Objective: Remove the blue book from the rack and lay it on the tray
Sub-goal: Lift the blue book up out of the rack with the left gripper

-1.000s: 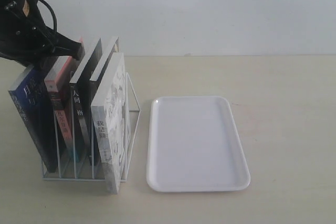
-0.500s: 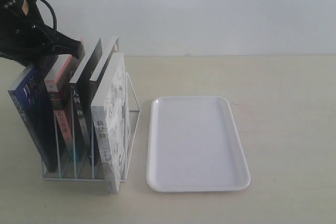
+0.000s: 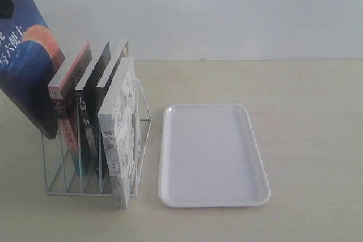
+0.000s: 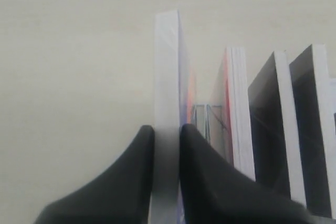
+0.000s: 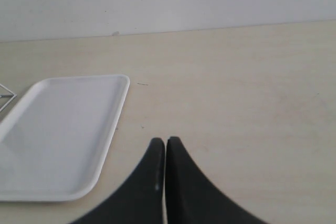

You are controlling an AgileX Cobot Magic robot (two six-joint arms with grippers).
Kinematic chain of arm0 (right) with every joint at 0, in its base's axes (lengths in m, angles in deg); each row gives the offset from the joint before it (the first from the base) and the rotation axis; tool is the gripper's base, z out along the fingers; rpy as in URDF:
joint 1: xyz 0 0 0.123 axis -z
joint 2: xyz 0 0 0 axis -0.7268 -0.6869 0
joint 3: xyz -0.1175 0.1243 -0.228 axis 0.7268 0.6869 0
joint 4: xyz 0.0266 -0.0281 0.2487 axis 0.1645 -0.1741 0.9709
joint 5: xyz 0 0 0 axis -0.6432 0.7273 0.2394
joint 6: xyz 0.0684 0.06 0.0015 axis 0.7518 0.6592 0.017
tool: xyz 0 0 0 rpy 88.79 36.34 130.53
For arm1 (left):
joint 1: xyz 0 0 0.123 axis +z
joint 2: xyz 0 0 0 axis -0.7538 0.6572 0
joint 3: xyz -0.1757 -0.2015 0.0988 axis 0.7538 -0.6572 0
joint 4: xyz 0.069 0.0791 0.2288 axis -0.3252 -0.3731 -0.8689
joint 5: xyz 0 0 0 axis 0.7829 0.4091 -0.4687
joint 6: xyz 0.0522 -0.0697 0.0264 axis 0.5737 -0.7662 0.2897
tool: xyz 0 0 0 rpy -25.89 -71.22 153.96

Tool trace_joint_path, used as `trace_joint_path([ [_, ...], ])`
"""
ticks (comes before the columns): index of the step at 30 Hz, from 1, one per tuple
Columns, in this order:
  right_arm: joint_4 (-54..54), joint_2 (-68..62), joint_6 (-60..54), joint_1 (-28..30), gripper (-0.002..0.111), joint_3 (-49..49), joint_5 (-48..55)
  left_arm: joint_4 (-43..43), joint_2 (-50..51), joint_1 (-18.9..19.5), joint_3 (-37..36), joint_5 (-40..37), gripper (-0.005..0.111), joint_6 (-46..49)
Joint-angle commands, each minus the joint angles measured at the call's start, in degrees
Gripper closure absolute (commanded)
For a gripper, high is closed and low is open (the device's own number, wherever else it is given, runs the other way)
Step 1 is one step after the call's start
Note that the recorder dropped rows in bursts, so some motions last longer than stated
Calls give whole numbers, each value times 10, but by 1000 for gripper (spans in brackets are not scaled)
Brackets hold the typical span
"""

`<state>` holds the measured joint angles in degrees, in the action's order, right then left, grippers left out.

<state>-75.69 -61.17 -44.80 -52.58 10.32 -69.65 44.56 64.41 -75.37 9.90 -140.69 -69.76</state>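
gripping the blue book [image 3: 25, 66] by its upper end, the left gripper [image 4: 167, 140] is closed to the thickness of the volume, one black finger [image 4: 140, 166] pressed on each face. in the left wrist view the book's white page edge runs out from between the fingers. in the exterior view only a black part of that arm shows, at the top left corner.

position of the blue book: held partly lifted out of the left end of the rack [image 3: 79, 193], tilted, its cover with orange crescent and white characters facing the camera. its lower corner is still down in the leftmost slot, below the tops of the wire dividers; contact with the wire cannot be confirmed. it is well apart from the tray [image 3: 212, 154].

rack contents: a red-spined book [image 3: 68, 114], two black-spined books [image 3: 85, 111] [image 3: 110, 75] and a white-spined book with a grey sketch cover [image 3: 120, 134], all leaning in their slots.

the white tray lies flat on the tabletop [image 3: 306, 140] just beside the rack's right side, nothing on it.

the right gripper [image 5: 166, 148] has its fingers pressed together with nothing between them. it hangs over bare tabletop near a corner of the tray, not touching it. it is not seen in the exterior view.
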Motion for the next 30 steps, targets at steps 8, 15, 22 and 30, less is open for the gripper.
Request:
trace_joint_path([
  [8,-3,3,0,2,108,-1,-2,33,-170,1,7,117,98,-36],
  [15,-3,3,0,2,108,-1,-4,33,-239,1,7,178,98,-115],
  [22,-3,3,0,2,108,-1,-4,92,-256,1,-48,289,98,-172],
  [30,-3,3,0,2,108,-1,-4,91,-267,1,-182,525,98,-320],
])
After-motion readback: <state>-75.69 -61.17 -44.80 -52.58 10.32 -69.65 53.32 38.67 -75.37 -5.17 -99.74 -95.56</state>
